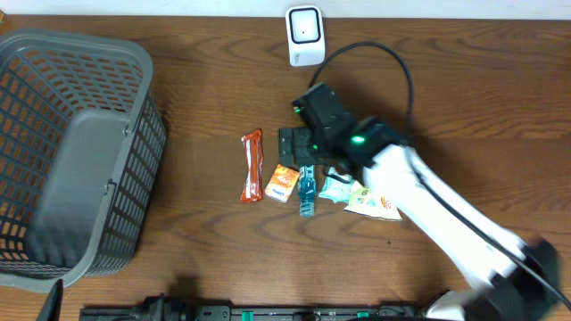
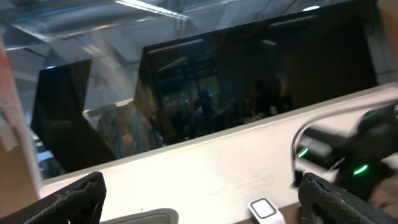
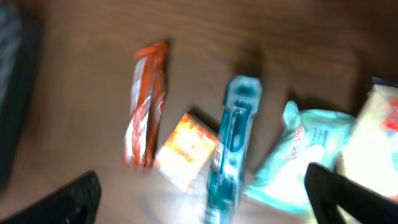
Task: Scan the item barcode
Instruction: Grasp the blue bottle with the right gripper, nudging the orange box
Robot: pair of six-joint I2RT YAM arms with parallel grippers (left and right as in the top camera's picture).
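Note:
Several small items lie in a row mid-table: a red-orange wrapper, a small orange box, a teal blister pack, a pale green packet and a yellow-white packet. The white barcode scanner stands at the table's far edge. My right gripper hovers just behind the row, open and holding nothing. In its blurred wrist view the teal pack and orange box lie between the spread fingers. My left gripper is open and empty, raised and facing the scanner.
A large grey plastic basket fills the table's left side, and its rim shows in the left wrist view. A black cable loops behind the right arm. A white wall runs along the table's far edge.

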